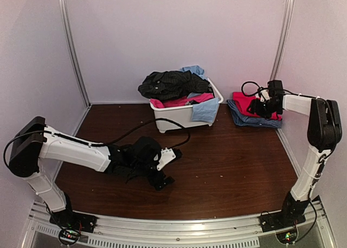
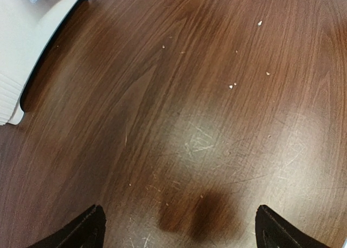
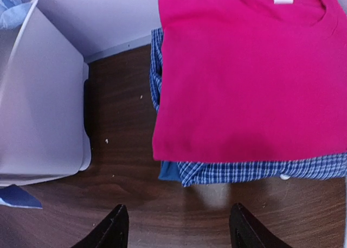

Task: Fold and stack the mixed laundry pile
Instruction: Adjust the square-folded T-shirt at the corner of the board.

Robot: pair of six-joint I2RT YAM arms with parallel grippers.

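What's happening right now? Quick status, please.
Left gripper open, empty; right gripper open, empty. Pink shirt folded atop checked shirt; remaining laundry heaped in tub. Nothing blocking.

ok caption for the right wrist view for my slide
Folded pink shirt stacked on a blue checked shirt, white tub at left, right tool open and empty over the table

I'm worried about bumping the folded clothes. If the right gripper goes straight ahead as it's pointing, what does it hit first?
Most likely the near edge of the blue checked shirt, under the pink shirt. Depth is unclear: the right gripper might touch the table first.
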